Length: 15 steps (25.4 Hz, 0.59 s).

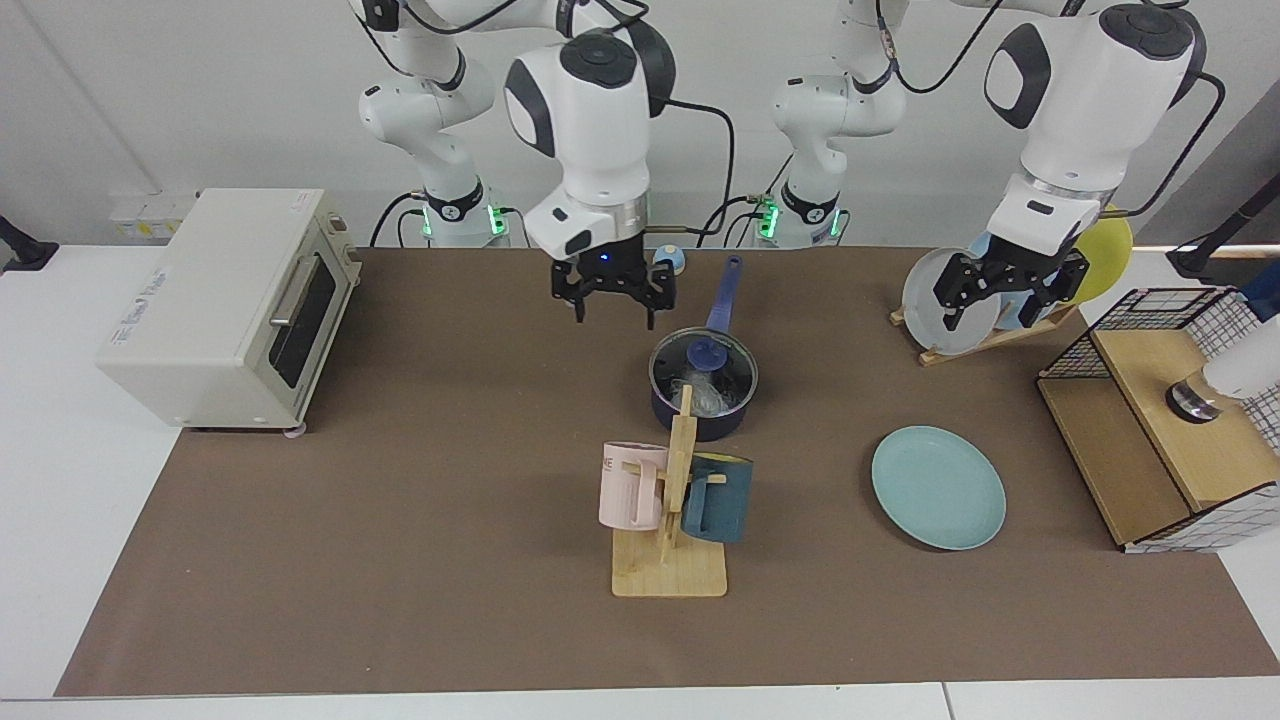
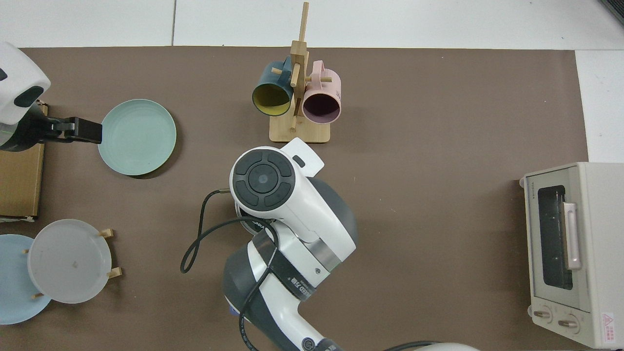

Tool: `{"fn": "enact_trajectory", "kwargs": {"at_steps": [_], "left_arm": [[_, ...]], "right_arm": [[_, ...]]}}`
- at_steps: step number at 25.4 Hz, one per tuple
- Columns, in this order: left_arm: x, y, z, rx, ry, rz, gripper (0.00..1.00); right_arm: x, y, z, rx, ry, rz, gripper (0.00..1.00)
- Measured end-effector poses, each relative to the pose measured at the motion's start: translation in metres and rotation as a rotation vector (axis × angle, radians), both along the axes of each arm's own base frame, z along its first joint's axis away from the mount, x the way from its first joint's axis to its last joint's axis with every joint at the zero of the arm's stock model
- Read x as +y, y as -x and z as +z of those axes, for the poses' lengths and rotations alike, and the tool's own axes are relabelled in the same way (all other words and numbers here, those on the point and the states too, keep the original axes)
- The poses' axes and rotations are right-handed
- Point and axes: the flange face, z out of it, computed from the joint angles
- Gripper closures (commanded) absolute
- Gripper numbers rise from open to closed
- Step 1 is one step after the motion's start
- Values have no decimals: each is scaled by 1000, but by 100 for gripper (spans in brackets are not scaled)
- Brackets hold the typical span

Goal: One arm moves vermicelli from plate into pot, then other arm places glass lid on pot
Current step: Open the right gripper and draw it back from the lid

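Observation:
The dark navy pot [image 1: 700,412] stands mid-table with its blue handle [image 1: 723,290] pointing to the back. The glass lid [image 1: 735,372] rests on it, blue knob [image 1: 708,352] up. Whitish vermicelli [image 1: 700,397] shows through the glass. My right gripper [image 1: 613,305] hangs open and empty, up and to the left of the pot. In the top view this arm [image 2: 287,204] hides the pot. The teal plate [image 1: 938,487] [image 2: 137,137] lies bare. My left gripper [image 1: 1005,295] [image 2: 90,131] waits open high above the table in front of the dish rack, beyond the plate's edge.
A toaster oven [image 1: 230,305] sits at the table's left end. A wooden mug rack [image 1: 670,510] with a pink and a dark blue mug stands just in front of the pot. A dish rack with plates [image 1: 950,300] and a wire-sided wooden crate [image 1: 1160,430] are at the right.

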Motion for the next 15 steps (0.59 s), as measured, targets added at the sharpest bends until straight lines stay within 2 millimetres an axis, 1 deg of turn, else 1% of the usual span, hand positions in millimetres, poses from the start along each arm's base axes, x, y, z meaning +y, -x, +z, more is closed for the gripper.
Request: {"fn": "enact_trajectory", "kwargs": {"at_steps": [2, 4, 8, 11, 15], "left_arm": [[0, 0, 0, 0, 0, 0, 0], [0, 0, 0, 0, 0, 0, 0], [0, 0, 0, 0, 0, 0, 0], [0, 0, 0, 0, 0, 0, 0], [0, 0, 0, 0, 0, 0, 0]], "right_arm": [[-27, -3, 11, 3, 25, 0, 1], [-52, -6, 18, 2, 47, 8, 1], [-99, -13, 22, 3, 74, 13, 1], [-145, -19, 24, 9, 80, 8, 1], [-200, -23, 31, 6, 80, -35, 1]]}}
